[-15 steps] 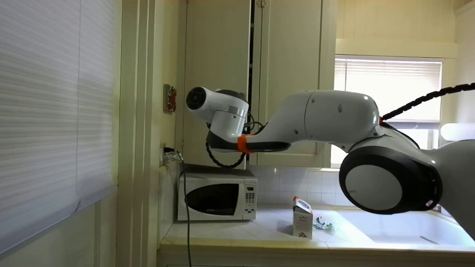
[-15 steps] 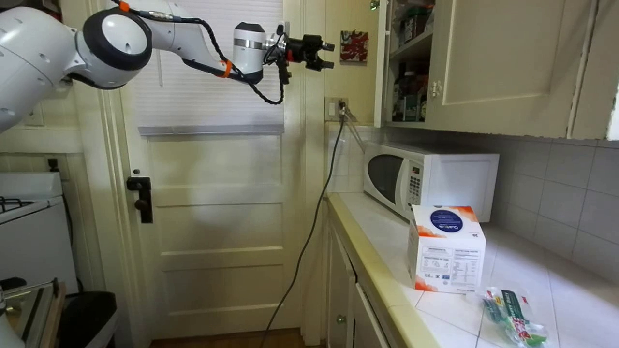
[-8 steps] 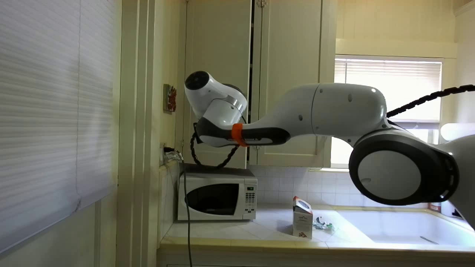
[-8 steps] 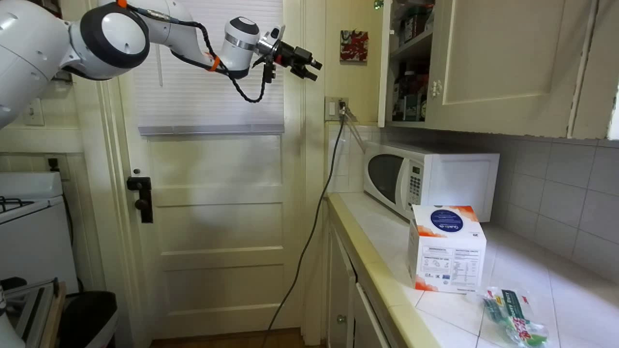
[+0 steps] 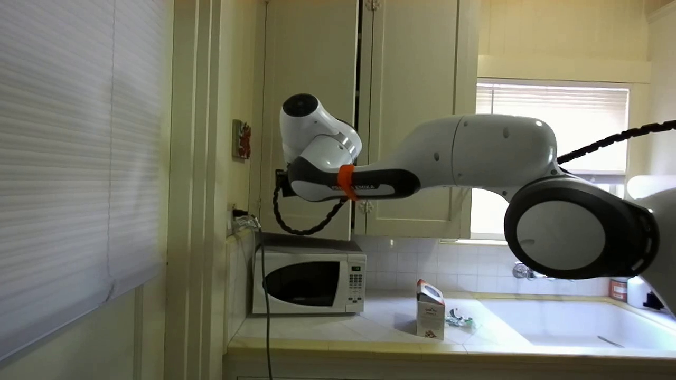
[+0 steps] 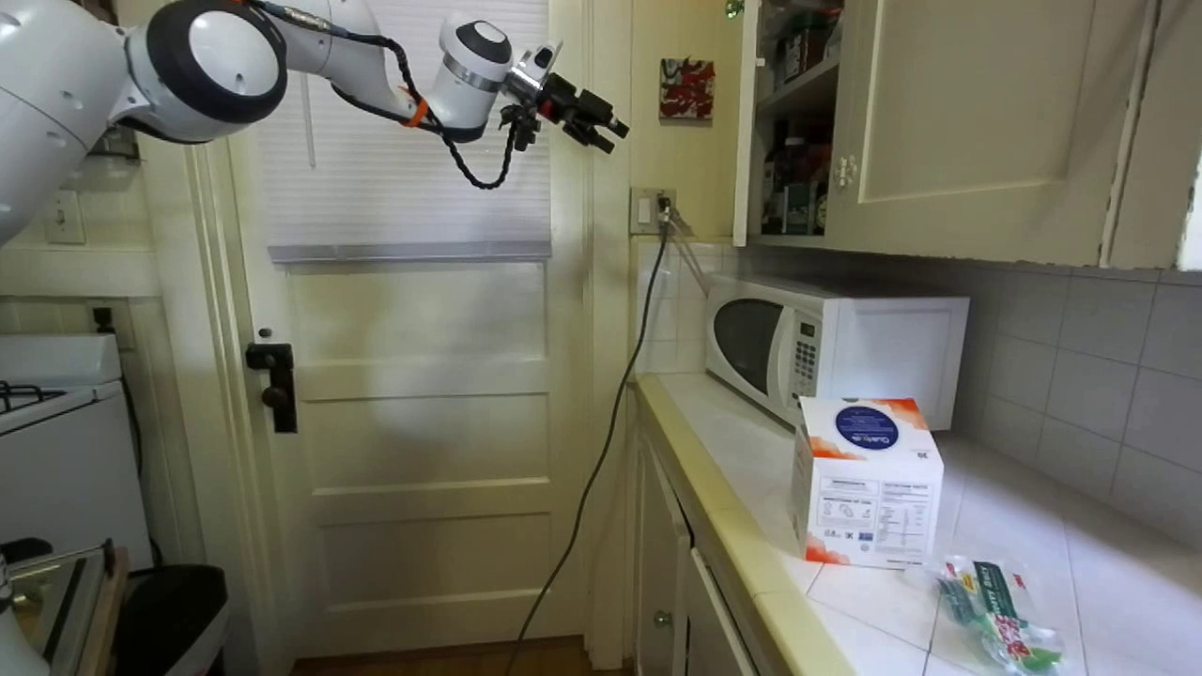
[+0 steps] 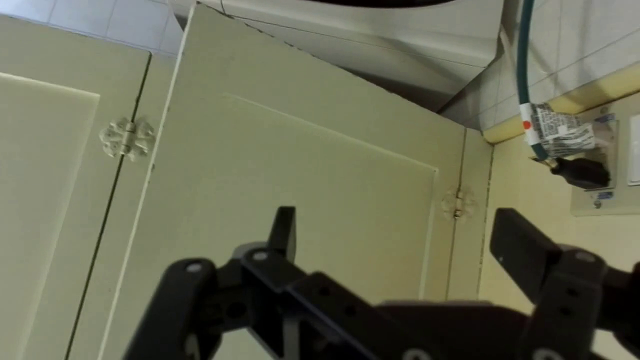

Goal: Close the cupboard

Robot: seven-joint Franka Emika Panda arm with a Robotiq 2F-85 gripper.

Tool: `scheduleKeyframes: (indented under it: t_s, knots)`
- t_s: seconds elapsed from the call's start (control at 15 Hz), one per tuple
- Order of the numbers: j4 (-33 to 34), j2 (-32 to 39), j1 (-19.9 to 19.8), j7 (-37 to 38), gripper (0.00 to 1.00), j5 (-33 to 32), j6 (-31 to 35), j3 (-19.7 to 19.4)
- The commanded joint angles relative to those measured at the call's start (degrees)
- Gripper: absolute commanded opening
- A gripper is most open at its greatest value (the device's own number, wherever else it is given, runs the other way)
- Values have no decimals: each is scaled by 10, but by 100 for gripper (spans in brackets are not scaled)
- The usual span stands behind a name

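The cupboard is a tall cream-white wall cabinet. In an exterior view its door (image 6: pixel 748 122) stands ajar, with shelves of jars and boxes (image 6: pixel 798 174) visible through the gap. The door's flat face shows in another exterior view (image 5: pixel 311 58) and fills the middle of the wrist view (image 7: pixel 300 160), its hinge on the right. A green glass knob (image 6: pixel 734 8) sits on the door's outer side. My gripper (image 6: pixel 613 137) is open and empty, tilted downward, apart from the door on its outer side. Its spread fingers show in the wrist view (image 7: pixel 395 215) and one exterior view; in the other the arm hides them.
A white microwave (image 6: pixel 883 352) stands on the counter below the cupboard. A white and orange box (image 6: pixel 869 488) and a plastic packet (image 6: pixel 1000 610) lie nearer. A matching closed cabinet door (image 6: pixel 977 122) adjoins the opening. A power cord (image 6: pixel 601 460) hangs from the wall outlet.
The wrist has tilted, so the gripper points downward instead of level, and it has drawn back slightly from the cupboard. The arm has risen. The door edge sits slightly nearer its frame than a second ago.
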Motion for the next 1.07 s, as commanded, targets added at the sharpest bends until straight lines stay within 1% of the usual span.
scheduleKeyframes:
  t_s: [0.0, 0.2, 0.67, 0.8, 0.87, 1.0]
  knots:
    - [-7, 7, 7, -19, 100, -8, 39, 8]
    - [-13, 5, -14, -42, 100, 2, 68, 6]
    - [-11, 8, -55, -10, 100, -12, 36, -48]
    - [-7, 10, -60, 1, 100, -12, 14, -64]
    - [-5, 10, -62, -19, 100, -3, 36, -55]
    - [-5, 10, -66, -15, 100, -3, 30, -63]
